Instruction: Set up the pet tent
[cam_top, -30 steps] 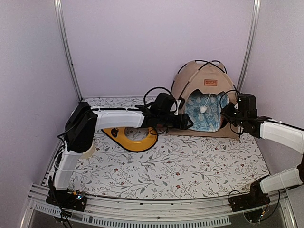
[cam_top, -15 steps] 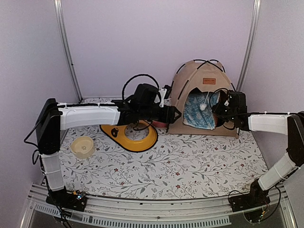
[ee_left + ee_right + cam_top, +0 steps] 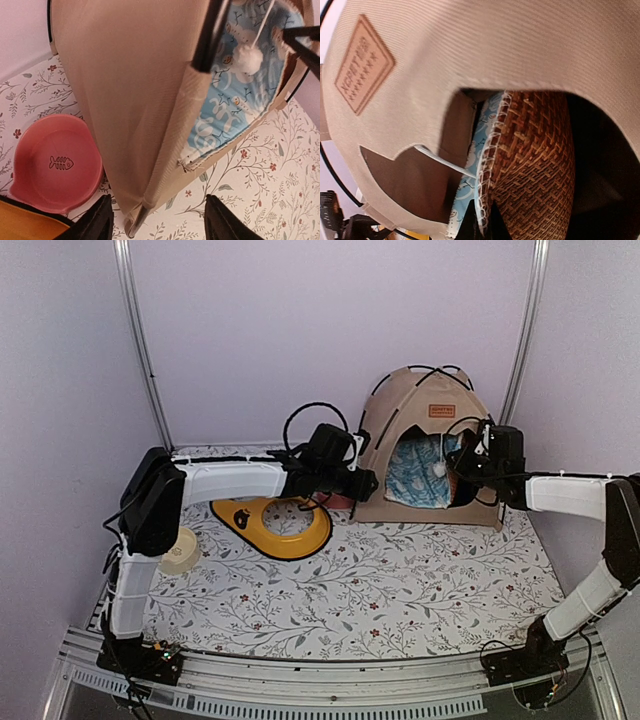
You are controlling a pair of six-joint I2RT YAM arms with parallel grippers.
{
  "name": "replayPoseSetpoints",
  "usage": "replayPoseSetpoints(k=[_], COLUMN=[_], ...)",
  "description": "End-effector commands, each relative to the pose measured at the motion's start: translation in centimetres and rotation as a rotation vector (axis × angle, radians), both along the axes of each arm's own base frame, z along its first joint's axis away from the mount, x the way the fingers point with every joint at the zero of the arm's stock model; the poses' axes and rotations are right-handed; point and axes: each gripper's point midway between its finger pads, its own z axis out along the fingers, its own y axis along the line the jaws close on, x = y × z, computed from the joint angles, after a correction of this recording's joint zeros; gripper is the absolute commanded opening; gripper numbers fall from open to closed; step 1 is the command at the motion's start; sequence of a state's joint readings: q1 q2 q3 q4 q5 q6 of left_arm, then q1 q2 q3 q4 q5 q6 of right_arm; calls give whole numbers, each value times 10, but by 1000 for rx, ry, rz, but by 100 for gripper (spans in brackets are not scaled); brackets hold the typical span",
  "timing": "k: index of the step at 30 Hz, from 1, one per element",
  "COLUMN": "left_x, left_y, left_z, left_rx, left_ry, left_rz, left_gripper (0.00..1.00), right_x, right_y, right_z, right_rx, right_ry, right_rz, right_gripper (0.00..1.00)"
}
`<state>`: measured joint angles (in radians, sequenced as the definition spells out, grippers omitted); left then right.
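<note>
The tan pet tent (image 3: 428, 430) stands at the back right with black poles crossed over its top and a brown label (image 3: 364, 62). Its white pom-pom (image 3: 248, 57) hangs in the doorway. My left gripper (image 3: 160, 220) is open at the tent's front left corner (image 3: 137, 220), a finger on either side of the pole end. Reaching into the doorway, my right gripper (image 3: 485, 225) is shut on the stitched edge of the blue cushion (image 3: 470, 185). The cushion stands tilted on edge inside and shows its brown woven underside (image 3: 535, 165).
A yellow feeder (image 3: 275, 525) lies left of the tent, under my left forearm. A pink bowl with a fish mark (image 3: 52, 167) sits against the tent's left side. A cream bowl (image 3: 182, 550) rests by the left arm's elbow. Walls close in behind and on both sides.
My left gripper pulled back from the doorway to the tent's front left corner. My right gripper reached further into the doorway, and the cushion turned more upright and went deeper inside.
</note>
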<state>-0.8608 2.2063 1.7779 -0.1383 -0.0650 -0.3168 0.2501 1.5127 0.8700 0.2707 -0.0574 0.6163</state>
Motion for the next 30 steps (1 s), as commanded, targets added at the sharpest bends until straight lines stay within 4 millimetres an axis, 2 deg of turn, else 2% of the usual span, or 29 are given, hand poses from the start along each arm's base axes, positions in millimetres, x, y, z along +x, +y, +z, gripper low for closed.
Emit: replayPoseSetpoints(k=[1,5,8,14,15,18,20,22,25,27,29,30], left_x=[17,25,25,18,15,2,-6,-13,-21,-27,-32,-34], left_y=[-1,-5,-6,-10,-11,-17,-18,-20,-21,-21,-22,-21], left_z=[8,7,4,-4,-6,-9,-6,-2,7,11,13,14], left_rx=[35,48,53,77,81,83,74,56,26,6,-14,-22], left_ry=[-56,-69,-74,-73,-69,-61,-53,-45,-33,-17,3,12], left_rz=[-1,-3,-16,-90,-116,-206,-250,-285,-316,-329,-339,-339], left_gripper=[60,55,45,3,0,0,0,0,0,0,0,0], right_x=[13,9,10,20,22,31,32,27,12,-1,-16,-22], right_y=[26,31,26,-15,-15,-12,-14,-18,-27,-31,-35,-36], right_z=[47,54,57,38,35,26,11,-4,-21,-24,-19,-13], right_rx=[47,79,83,43,34,-17,-68,-107,-179,-221,-280,-299], right_ry=[-165,-207,-220,-117,-109,-57,2,59,153,187,197,193], right_rz=[139,157,130,-90,-88,-73,-68,-77,-87,-92,-101,-105], right_gripper=[0,0,0,0,0,0,0,12,38,50,64,67])
